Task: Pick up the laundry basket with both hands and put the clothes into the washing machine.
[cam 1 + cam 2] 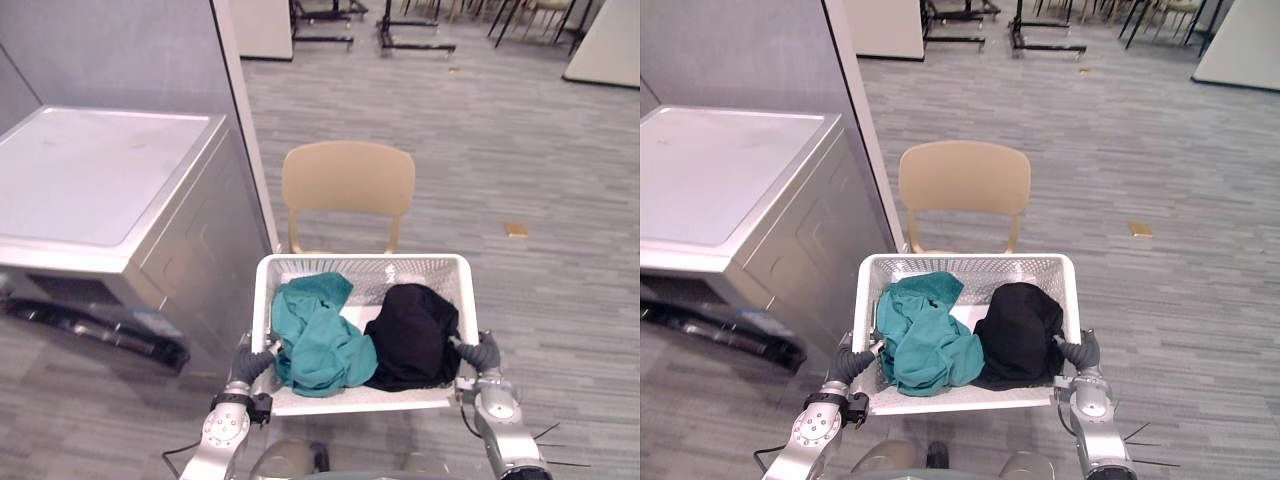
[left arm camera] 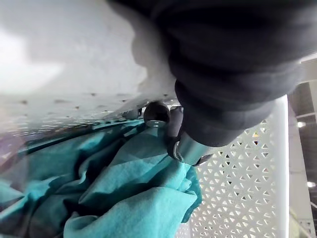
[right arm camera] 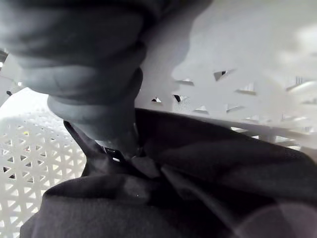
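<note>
"Starting at the left: what stands beside the white perforated plastic laundry basket (image 1: pixel 360 400)?"

"A silver-grey box-shaped washing machine (image 1: pixel 100 180), left of the basket and close to it. A dark glossy band (image 1: pixel 100 325) runs low across its front. I take it for the open door, but the drum mouth itself is hard to make out."

"And the hands?"

"The left hand (image 1: pixel 255 362) is at the basket's left end. In its wrist view the fingers (image 2: pixel 188 148) hook over the rim and down the inner wall, clenched on the basket and touching the crumpled teal cloth (image 1: pixel 315 340). Right of that lies the bunched black cloth (image 1: pixel 412 335); both garments are inside the basket. The right hand (image 1: pixel 482 352) is at the basket's right end, against the rim. It is clenched on the basket too, though the black cloth buries its fingertips."

"So which way must it go?"

"The basket's long axis runs left to right between the two hands, and the machine lies off its left end, so the left hand is the nearer one. I judge the load has to swing left and drop low toward that dark band."

"Anything else unclear?"

"Beyond the basket stands a beige plastic chair (image 1: pixel 347 180). Its seat is hidden behind the basket, but the basket hangs free in the hands."
</note>
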Available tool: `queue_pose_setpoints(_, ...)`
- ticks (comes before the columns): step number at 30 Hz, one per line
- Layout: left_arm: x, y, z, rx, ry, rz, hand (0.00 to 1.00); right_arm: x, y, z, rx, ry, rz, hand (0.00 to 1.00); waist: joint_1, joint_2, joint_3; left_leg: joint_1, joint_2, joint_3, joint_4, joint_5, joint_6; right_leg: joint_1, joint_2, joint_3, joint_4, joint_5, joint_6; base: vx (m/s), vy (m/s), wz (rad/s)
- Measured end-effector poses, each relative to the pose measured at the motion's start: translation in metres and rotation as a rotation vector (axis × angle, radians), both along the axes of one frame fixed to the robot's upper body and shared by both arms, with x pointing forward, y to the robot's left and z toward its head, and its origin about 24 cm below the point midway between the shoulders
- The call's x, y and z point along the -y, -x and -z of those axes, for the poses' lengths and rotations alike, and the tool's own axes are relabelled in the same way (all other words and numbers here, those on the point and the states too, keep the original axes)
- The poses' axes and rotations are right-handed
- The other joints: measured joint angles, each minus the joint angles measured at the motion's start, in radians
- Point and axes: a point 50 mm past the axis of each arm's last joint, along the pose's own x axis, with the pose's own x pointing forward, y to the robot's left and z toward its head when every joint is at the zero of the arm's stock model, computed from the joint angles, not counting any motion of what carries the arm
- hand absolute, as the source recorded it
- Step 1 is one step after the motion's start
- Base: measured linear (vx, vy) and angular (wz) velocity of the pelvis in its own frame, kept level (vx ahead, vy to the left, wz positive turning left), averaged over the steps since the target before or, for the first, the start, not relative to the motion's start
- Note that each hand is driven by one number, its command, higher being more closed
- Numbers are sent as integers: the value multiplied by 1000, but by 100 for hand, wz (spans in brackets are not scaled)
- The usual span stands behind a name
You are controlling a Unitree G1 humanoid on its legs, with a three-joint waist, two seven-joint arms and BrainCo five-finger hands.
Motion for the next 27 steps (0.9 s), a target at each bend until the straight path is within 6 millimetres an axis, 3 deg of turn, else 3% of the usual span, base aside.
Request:
queue_pose_setpoints(1, 0, -1, 0, 1, 1, 0, 100, 0, 0, 0, -1, 1, 0, 100, -5, 1, 1, 12, 0, -9, -6, 0, -1, -35, 40, 3, -99, -18, 1, 297, -10, 27)
queue_pose_setpoints(3, 0, -1, 0, 1, -1, 1, 100, 0, 0, 0, -1, 1, 0, 100, -24, -2, -1, 14, -4, -42, 1, -5, -17, -48, 114, 31, -330, 18, -7, 266, -38, 46)
queue_pose_setpoints(4, -1, -1, 2, -7, -6, 1, 100, 0, 1, 1, -5, -1, 2, 100, -26, -26, -8, 17, -31, -68, 14, -8, -24, -39, 139, 62, -493, 192, -49, 319, -99, 62)
queue_pose_setpoints(6, 8, -1, 11, -43, 23, -9, 100, 8, 4, 4, -32, 25, 4, 100, -38, 12, -23, 12, -15, -117, 49, -16, -44, 7, 147, 49, -540, 239, -62, 335, -91, 36)
queue_pose_setpoints(7, 7, -1, 12, -43, 5, -5, 100, 8, 5, 5, -35, 24, 4, 100, -22, 35, -33, 9, 4, -130, 51, -22, -54, 44, 170, 37, -622, 262, -65, 250, -52, -7)
queue_pose_setpoints(11, 6, -26, 7, -2, -30, 12, 100, 7, -4, 0, -4, 27, 11, 100, -20, 24, -17, -71, 19, -161, 43, -16, -62, 39, 192, -10, -755, 327, -76, 156, -43, 19)
queue_pose_setpoints(13, 4, -47, 3, 21, -62, 8, 100, 4, -19, -10, 42, 29, 10, 100, -22, 8, 32, -114, 18, -168, 65, -16, -62, 14, 190, -24, -757, 339, -80, -23, -7, 14)
queue_pose_setpoints(15, 3, -86, -19, 109, -107, -13, 100, 0, -54, -31, 129, 28, 30, 100, -22, -19, 116, -228, 12, -167, 126, -16, -63, -72, 180, -27, -748, 370, -85, -111, 21, 5)
queue_pose_setpoints(16, 3, -87, -21, 114, -108, -13, 100, 0, -55, -32, 133, 28, 31, 100, -22, -20, 119, -234, 12, -167, 128, -16, -62, -76, 179, -28, -748, 371, -85, -136, 35, 12)
queue_pose_setpoints(18, 0, -120, -47, 201, -123, -47, 100, -4, -83, -55, 211, 31, 31, 100, -22, -22, 195, -316, 1, -167, 158, -16, -62, -141, 168, -33, -745, 393, -78, -173, 37, 12)
queue_pose_setpoints(22, -8, -149, -71, 252, -129, -111, 100, -15, -112, -78, 280, -5, 51, 100, -13, -24, 233, -415, -2, -166, 192, -16, -62, -225, 163, -41, -729, 402, -79, -126, 6, 9)
queue_pose_setpoints(23, -12, -156, -77, 260, -134, -135, 0, -20, -122, -87, 301, -19, 45, 0, -7, -24, 235, -443, 0, -165, 207, -16, -62, -257, 162, -43, -713, 402, -79, -91, -14, 3)
queue_pose_setpoints(27, -18, -174, -105, 330, -105, -209, 0, -31, -139, -112, 387, -86, 74, 0, 7, -27, 263, -497, 18, -149, 252, -16, -62, -308, 166, -38, -671, 401, -79, -67, -29, -7)
